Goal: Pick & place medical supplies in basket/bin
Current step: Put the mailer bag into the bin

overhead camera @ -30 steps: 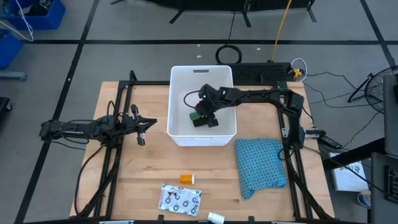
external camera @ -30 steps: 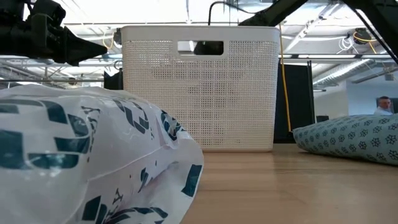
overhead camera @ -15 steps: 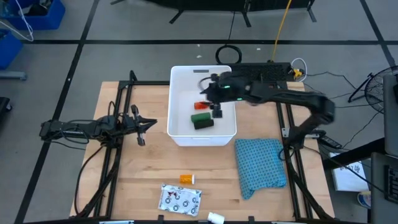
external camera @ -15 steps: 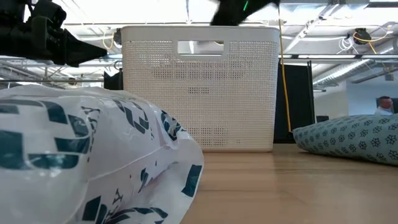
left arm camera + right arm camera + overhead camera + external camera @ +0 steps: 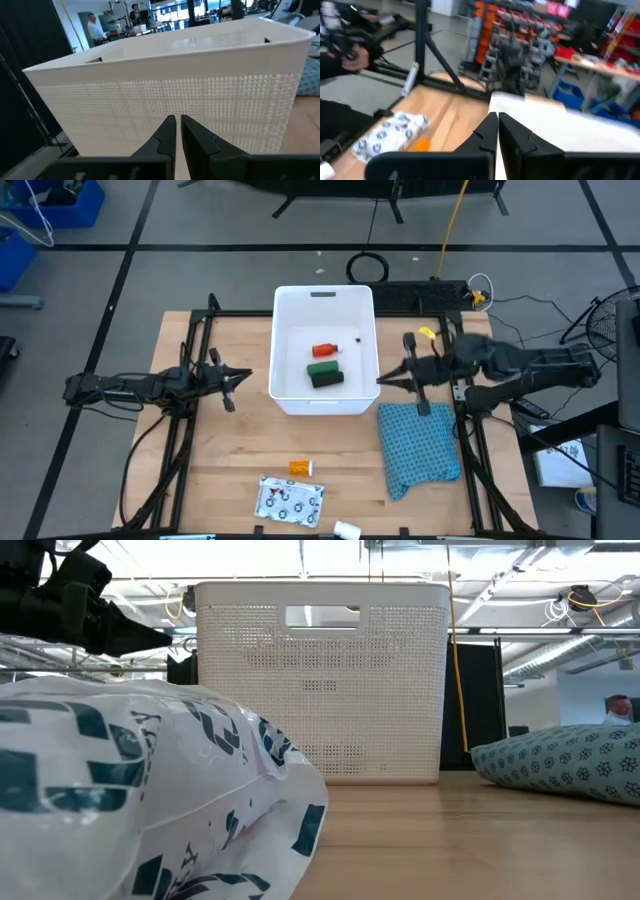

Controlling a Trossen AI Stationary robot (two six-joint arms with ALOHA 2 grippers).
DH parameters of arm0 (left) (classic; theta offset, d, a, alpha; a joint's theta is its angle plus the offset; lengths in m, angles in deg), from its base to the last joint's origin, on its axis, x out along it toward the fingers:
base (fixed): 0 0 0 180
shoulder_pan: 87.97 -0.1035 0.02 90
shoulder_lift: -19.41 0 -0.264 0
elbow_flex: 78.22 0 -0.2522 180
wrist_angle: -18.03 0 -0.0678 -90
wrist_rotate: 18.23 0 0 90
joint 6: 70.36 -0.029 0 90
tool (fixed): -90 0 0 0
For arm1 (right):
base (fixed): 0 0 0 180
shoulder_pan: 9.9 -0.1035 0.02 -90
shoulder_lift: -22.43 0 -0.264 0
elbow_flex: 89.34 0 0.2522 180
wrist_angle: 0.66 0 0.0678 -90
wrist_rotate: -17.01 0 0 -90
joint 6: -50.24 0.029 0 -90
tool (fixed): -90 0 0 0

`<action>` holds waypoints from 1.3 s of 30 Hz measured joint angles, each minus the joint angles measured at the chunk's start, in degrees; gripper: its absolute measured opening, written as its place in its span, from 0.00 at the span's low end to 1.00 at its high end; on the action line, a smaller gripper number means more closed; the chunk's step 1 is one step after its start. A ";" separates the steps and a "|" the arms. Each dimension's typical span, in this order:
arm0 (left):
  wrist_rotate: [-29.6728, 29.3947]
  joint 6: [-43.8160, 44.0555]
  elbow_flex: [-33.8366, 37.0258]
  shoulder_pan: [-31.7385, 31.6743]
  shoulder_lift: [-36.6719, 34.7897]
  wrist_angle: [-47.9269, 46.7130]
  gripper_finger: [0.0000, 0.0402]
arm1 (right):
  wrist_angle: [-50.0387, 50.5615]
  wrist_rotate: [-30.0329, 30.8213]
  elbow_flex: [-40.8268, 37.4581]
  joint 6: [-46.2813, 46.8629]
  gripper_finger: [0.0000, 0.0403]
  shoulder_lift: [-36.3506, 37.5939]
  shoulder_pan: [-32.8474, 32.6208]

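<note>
Medical supplies partly in the white bin (image 5: 282, 350), partly loose on the tabletop (image 5: 230, 450).
Red tube (image 5: 325, 351), green block (image 5: 322, 366) and black block (image 5: 327, 379) lie inside the bin. Orange bottle (image 5: 301, 468), flat white packet (image 5: 290, 501) and small white bottle (image 5: 346, 530) sit near the front edge. Right gripper (image 5: 381, 382) hangs just beside the bin's right wall, above the blue cloth (image 5: 420, 445), jaws closed and empty. Left gripper (image 5: 247, 377) waits left of the bin, jaws closed.

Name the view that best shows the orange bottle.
The high view: the orange bottle lies in plain sight on the table. The right wrist view shows only an orange blur; the low and left wrist views miss it.
</note>
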 joint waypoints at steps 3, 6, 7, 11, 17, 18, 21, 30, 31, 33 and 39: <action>0.02 0.22 0.00 -0.02 -0.02 -0.02 0.08 | -7.78 1.54 -13.14 4.03 0.01 6.41 -1.38; 0.04 0.78 0.00 0.00 -0.02 -0.01 0.08 | -21.35 -0.61 -26.02 5.58 0.00 13.06 -1.38; 0.04 0.91 0.00 0.00 -0.02 -0.01 0.08 | -24.86 -1.23 -29.86 5.18 0.00 15.47 -1.18; 0.19 1.20 0.00 0.00 -0.02 -0.04 0.08 | -30.87 0.22 -40.68 7.83 0.00 24.94 3.19; -0.13 0.21 0.00 -0.02 -0.02 -0.30 0.08 | -32.65 -2.15 -46.97 12.65 0.00 28.34 7.21; -0.82 -0.37 0.00 -0.01 -0.02 -0.36 0.08 | -33.36 -1.93 -47.67 12.07 0.00 28.22 7.25; -1.76 -1.38 0.00 -0.02 -0.02 -0.62 0.08 | -39.00 -1.16 -50.98 10.18 0.00 27.36 7.30; -1.93 -1.46 0.00 -0.02 0.00 0.43 0.08 | -49.60 1.04 -56.42 7.73 0.00 25.88 7.41; -1.96 -1.45 0.00 -0.02 -0.02 0.73 0.08 | -50.01 0.36 -56.45 7.45 0.00 26.01 7.42; -1.92 -1.30 0.00 0.00 0.00 1.39 0.08 | -50.63 0.09 -56.46 6.35 0.00 26.14 7.41; 2.74 -0.11 -2.72 1.72 0.04 4.87 0.08 | -48.93 0.11 -56.55 4.56 0.00 26.05 7.41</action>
